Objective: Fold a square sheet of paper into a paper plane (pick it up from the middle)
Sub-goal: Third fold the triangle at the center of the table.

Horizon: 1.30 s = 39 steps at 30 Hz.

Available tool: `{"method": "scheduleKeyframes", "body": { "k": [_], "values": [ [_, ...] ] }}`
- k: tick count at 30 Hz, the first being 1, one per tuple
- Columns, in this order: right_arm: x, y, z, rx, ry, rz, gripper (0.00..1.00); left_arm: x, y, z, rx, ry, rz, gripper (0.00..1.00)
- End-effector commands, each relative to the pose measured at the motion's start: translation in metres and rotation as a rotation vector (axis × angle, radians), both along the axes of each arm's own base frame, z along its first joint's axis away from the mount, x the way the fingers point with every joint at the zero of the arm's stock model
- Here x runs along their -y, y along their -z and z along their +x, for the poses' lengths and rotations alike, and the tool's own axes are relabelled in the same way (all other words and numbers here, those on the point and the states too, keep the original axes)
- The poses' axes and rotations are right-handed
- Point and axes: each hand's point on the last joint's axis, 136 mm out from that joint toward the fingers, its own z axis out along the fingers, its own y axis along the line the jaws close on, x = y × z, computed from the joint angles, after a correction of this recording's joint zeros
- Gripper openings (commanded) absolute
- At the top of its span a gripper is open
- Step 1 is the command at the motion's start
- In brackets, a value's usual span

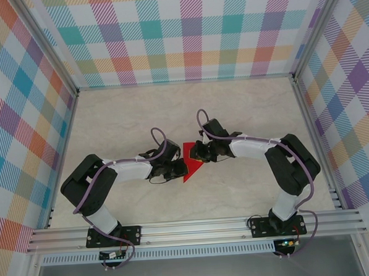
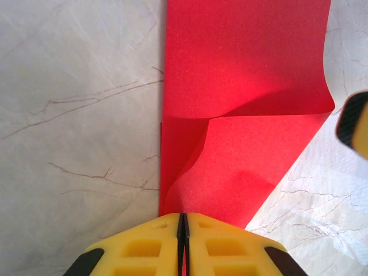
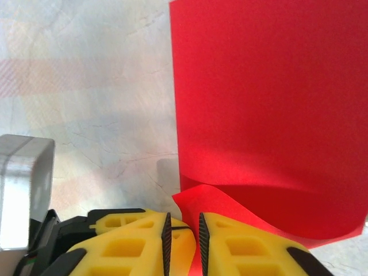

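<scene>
- The sheet of red paper lies on the pale table, near its middle, between the two grippers.
- From above it shows as a pointed, partly folded shape with its tip toward the near edge.
- The left gripper is at the sheet's left side and the right gripper at its right side; both are right on the paper.
- In the left wrist view the left gripper's yellow fingers are close together with only a thin dark slit between them. The paper's near edge runs into that slit, but they are not clamped on the sheet.
- Ahead of these fingers one layer of the paper is folded over another, with the fold along its right side.
- In the right wrist view the right gripper's fingers stand slightly apart. The paper's curled near edge rises just at the narrow gap, and the rest lies flat beyond the fingertips.
</scene>
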Motion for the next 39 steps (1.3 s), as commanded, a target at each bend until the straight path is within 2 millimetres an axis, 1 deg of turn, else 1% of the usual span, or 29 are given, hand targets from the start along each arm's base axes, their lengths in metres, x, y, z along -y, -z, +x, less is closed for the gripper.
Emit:
{"method": "scheduleKeyframes", "body": {
  "k": [1, 6, 10, 14, 17, 22, 24, 29, 34, 39],
  "values": [
    [0.0, 0.016, -0.014, -0.068, -0.022, -0.014, 0.15, -0.018, 0.022, -0.009, -0.05, -0.024, 0.096, 0.11],
    [-0.012, 0.021, -0.013, -0.098, -0.062, 0.01, 0.1, -0.016, 0.02, -0.009, -0.048, -0.023, 0.092, 0.11],
    [-0.01, 0.032, -0.013, -0.126, -0.062, -0.025, 0.09, -0.015, 0.02, -0.008, -0.05, -0.027, 0.088, 0.11],
    [-0.004, 0.04, -0.015, -0.141, -0.057, -0.068, 0.08, -0.012, 0.015, -0.006, -0.044, -0.021, 0.078, 0.11],
    [0.002, 0.046, -0.016, -0.149, -0.052, -0.107, 0.08, -0.006, 0.007, -0.001, -0.029, -0.013, 0.059, 0.11],
    [0.008, 0.054, -0.018, -0.167, -0.05, -0.153, 0.08, 0.008, -0.027, 0.015, 0.057, -0.007, -0.012, 0.12],
    [0.009, 0.055, -0.019, -0.17, -0.05, -0.155, 0.08, 0.008, -0.032, 0.022, 0.083, -0.019, -0.006, 0.12],
    [0.009, 0.058, -0.019, -0.177, -0.051, -0.157, 0.05, 0.0, -0.019, 0.033, 0.09, -0.065, 0.076, 0.09],
    [0.008, 0.06, -0.02, -0.184, -0.053, -0.155, 0.05, 0.005, -0.016, 0.037, 0.089, -0.056, 0.075, 0.09],
    [0.006, 0.06, -0.02, -0.182, -0.054, -0.145, 0.05, 0.012, -0.011, 0.037, 0.072, -0.039, 0.059, 0.08]
  ]
}}
